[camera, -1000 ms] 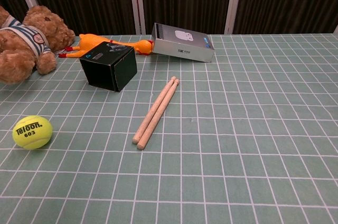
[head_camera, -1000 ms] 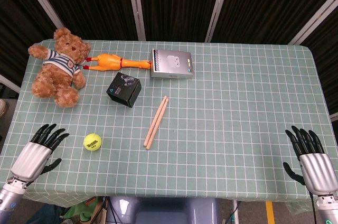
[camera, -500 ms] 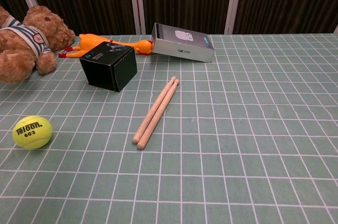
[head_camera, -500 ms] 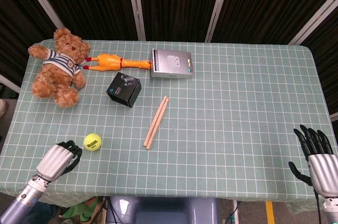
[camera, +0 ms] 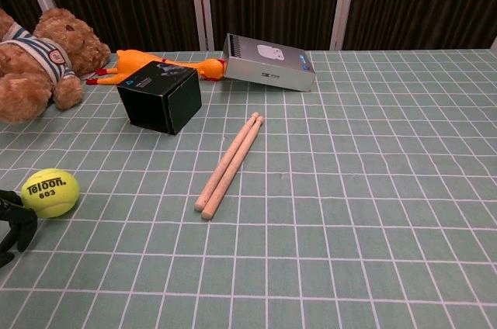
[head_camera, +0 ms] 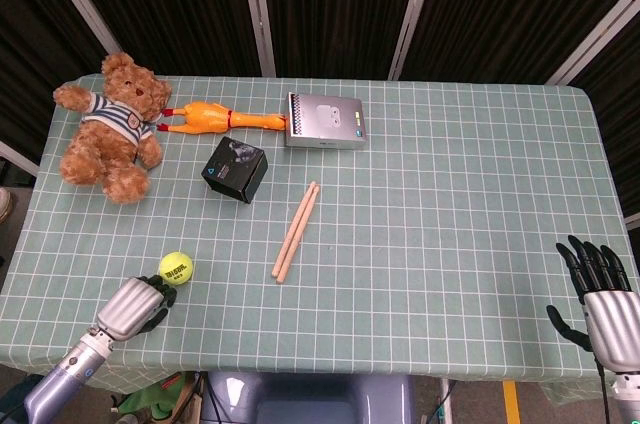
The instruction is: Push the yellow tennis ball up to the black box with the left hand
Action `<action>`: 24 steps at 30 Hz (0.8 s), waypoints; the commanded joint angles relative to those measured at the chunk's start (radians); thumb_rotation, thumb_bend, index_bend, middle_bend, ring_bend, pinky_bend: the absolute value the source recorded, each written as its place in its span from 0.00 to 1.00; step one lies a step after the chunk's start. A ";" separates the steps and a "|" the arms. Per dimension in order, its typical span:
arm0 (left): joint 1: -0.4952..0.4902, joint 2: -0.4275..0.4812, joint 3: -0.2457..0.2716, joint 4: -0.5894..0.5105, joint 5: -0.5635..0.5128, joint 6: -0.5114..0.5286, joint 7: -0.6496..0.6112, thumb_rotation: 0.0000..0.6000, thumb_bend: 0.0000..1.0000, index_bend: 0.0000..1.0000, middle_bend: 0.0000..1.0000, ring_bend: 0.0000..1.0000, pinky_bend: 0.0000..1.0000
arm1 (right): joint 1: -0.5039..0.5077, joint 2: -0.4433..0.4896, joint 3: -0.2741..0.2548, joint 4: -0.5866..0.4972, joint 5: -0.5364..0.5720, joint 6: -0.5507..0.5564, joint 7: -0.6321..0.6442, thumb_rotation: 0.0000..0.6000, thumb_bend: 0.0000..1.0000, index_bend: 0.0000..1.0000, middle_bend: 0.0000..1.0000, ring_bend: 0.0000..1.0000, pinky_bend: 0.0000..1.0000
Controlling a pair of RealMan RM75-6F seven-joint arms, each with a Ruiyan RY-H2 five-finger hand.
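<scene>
— Where is the yellow tennis ball (head_camera: pixel 175 267) found?

— It is seen on the green checked tablecloth (head_camera: pixel 440 204), near the front left edge, well apart from the black box (head_camera: pixel 235 169), which is set further back and slightly to the right.

— And the left hand (head_camera: pixel 136 306)?

— It is placed just behind the ball on the near side. In the head view its fingers are seen curled inward, with the dark fingertips (camera: pixel 15 216) brought up against the ball's near-left side. Nothing is held in it; whether real contact is made cannot be told for certain, though no gap is shown in the chest view.

— How is the right hand (head_camera: pixel 603 304) held?

— It is kept at the front right corner, off the table edge, fingers straight and spread apart, thumb out to the side, nothing grasped.

— What else is laid out?

— A pair of wooden drumsticks (head_camera: pixel 294 231) is set between ball and table centre, side by side. A teddy bear (head_camera: pixel 108 127) is propped at the back left, a rubber chicken (head_camera: pixel 215 118) is laid beside it, and a grey box (head_camera: pixel 324 121) is touched by the chicken's end.
</scene>
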 commanded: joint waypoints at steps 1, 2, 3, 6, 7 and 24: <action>-0.013 -0.004 -0.005 -0.006 -0.010 -0.018 0.003 1.00 0.38 0.48 0.55 0.39 0.61 | -0.002 0.000 0.000 0.002 -0.001 0.003 0.002 1.00 0.34 0.00 0.00 0.00 0.00; -0.018 -0.004 -0.007 -0.008 -0.012 -0.022 0.001 1.00 0.38 0.47 0.55 0.39 0.61 | -0.003 0.000 -0.001 0.002 -0.002 0.004 0.003 1.00 0.34 0.00 0.00 0.00 0.00; -0.022 -0.005 -0.009 -0.011 -0.014 -0.025 -0.001 1.00 0.38 0.47 0.54 0.39 0.61 | -0.004 0.000 -0.002 0.003 -0.003 0.005 0.004 1.00 0.34 0.00 0.00 0.00 0.00; -0.036 -0.008 -0.014 -0.018 -0.018 -0.036 -0.012 1.00 0.38 0.47 0.55 0.39 0.59 | -0.005 0.002 -0.002 0.003 -0.007 0.011 0.009 1.00 0.34 0.00 0.00 0.00 0.00; -0.041 -0.009 -0.015 -0.019 -0.019 -0.041 -0.012 1.00 0.38 0.47 0.55 0.39 0.59 | -0.006 0.003 -0.002 0.003 -0.009 0.013 0.012 1.00 0.34 0.00 0.00 0.00 0.00; -0.090 -0.004 -0.039 -0.063 -0.051 -0.079 0.015 1.00 0.38 0.45 0.49 0.37 0.53 | -0.009 0.011 -0.002 0.001 -0.016 0.022 0.031 1.00 0.34 0.00 0.00 0.00 0.00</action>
